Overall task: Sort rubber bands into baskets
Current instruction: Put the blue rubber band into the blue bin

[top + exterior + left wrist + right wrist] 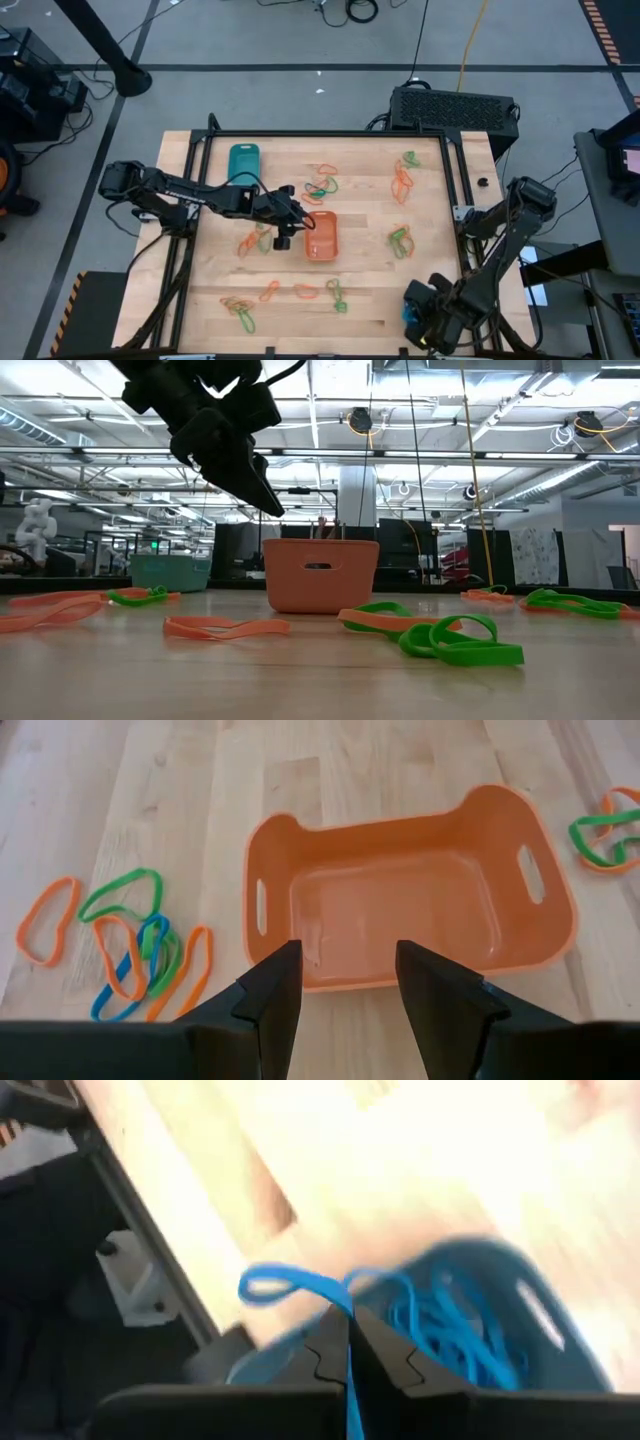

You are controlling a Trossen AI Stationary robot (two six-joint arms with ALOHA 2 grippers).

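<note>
Left gripper (340, 990), fingers apart and empty, hovers just short of the orange basket (420, 850), whose long axis runs crosswise ahead of it, handle slots at both ends; mixed rubber bands (130, 955) lie beside it. Right gripper (348, 1342), fingers together, pinches a blue rubber band (290, 1285) over the blue basket (520, 1330) holding more blue loops.

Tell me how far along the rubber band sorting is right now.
Early stage. Done: several blue bands lie in the blue plastic basket under the right arm. In hand: the right gripper is shut on a thin blue rubber band above that basket; the left gripper hovers open and empty over the empty orange plastic basket. Left: orange and green bands scattered across the wooden table, teal basket apparently unused.
</note>
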